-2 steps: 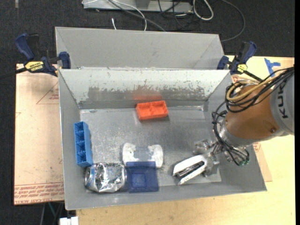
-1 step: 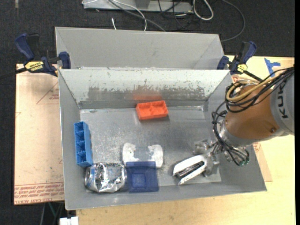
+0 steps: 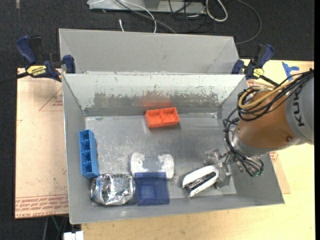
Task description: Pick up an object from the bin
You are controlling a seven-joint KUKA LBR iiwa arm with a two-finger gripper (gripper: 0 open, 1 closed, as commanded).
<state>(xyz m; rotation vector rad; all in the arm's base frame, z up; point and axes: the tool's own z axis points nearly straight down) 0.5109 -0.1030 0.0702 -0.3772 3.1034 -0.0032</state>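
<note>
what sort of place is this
Probably a robotics lab bench: a robot arm reaches into a grey metal bin of odd test items, such as an orange brick, and loose cables lie behind it.

Single overhead camera, angled down on whole bin (image 3: 150, 86), arm (image 3: 265, 126) at right.

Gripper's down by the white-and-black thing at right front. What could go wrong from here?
The gripper sits at one end of the white-and-black stapler-like object, so a grab there may be off-centre and let it pivot or slip. It lies near the bin's front wall; a nudge could wedge it there.
</note>
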